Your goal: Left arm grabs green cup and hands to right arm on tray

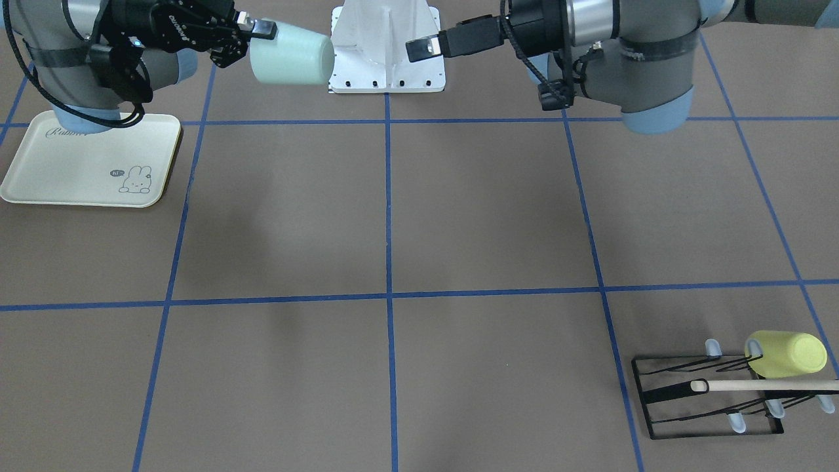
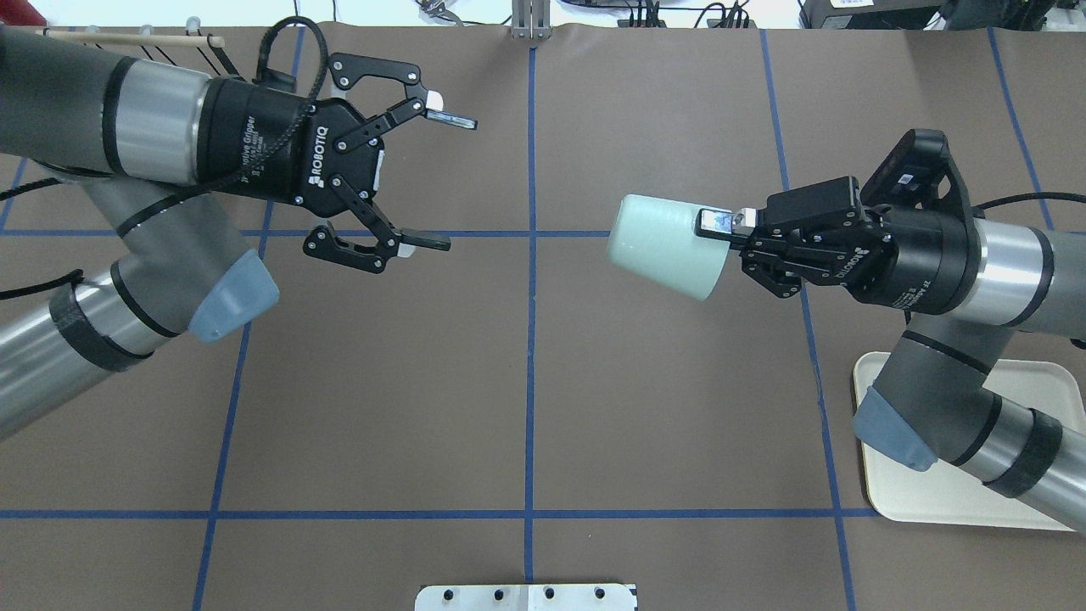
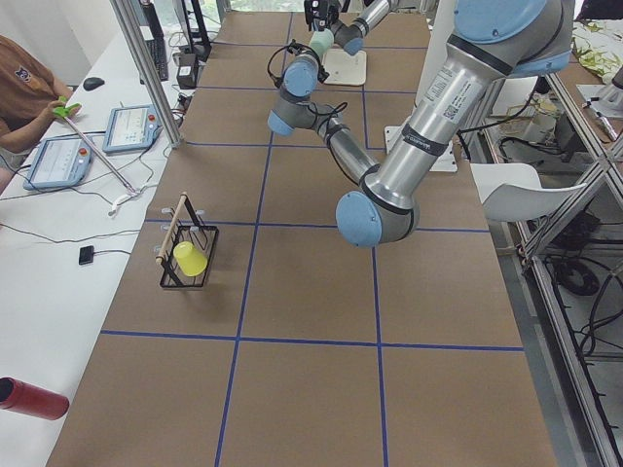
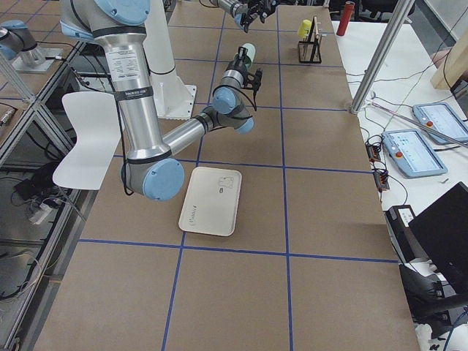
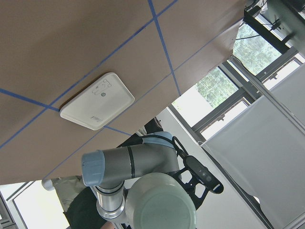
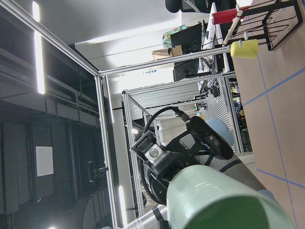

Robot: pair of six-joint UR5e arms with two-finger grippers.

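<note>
Tray (image 2: 925, 499) under right arm (image 2: 950, 407), cup (image 2: 662, 246) aloft

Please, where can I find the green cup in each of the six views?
Front-facing: green cup at the top, left of centre.
Overhead: cup right of centre.
Exterior left: cup far away at the top, small.
Exterior right: cup top centre.
Left wrist: cup bottom centre.
Right wrist: cup at the bottom, large.
Shared landmark: the tray, seen in most views.
</note>
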